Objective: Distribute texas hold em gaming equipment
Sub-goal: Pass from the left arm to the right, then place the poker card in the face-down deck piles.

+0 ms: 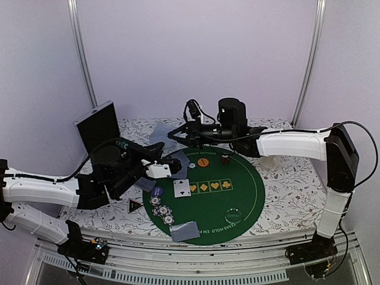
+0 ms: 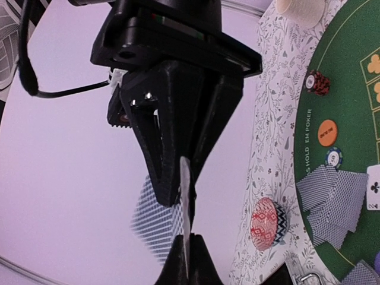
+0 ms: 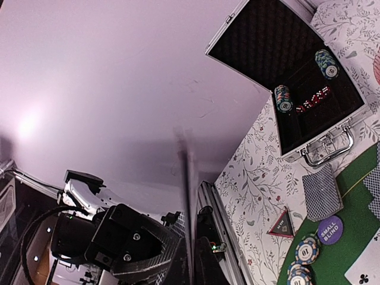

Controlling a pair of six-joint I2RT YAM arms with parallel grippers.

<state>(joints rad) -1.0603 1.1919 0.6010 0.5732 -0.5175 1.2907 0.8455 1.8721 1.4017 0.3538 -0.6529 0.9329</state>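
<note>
chips [image 1: 161,209] on mat [image 1: 249,193], case [image 1: 98,127] behind-left

mat [image 1: 249,178]: green, white lettering | playing card [image 2: 159,228]: blue-white crosshatch back | dish [image 2: 268,222]: pink-red pattern, black zigzag rim | bench [image 1: 291,190]: white, leaf-sprig print | button disc [image 2: 327,132]: orange

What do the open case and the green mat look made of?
Open case: silver metal-looking frame and shiny handle, black egg-crate foam lining. Green mat: matte, likely felt or similar cloth; no sheen, printed lettering.

chips [image 1: 160,210]: striped, flat, near-left edge of green mat [image 1: 243,202] | cards [image 2: 332,199]: face-down fan, far-left edge | card [image 2: 155,231]: blue-backed, aloft, nearly edge-on
</note>
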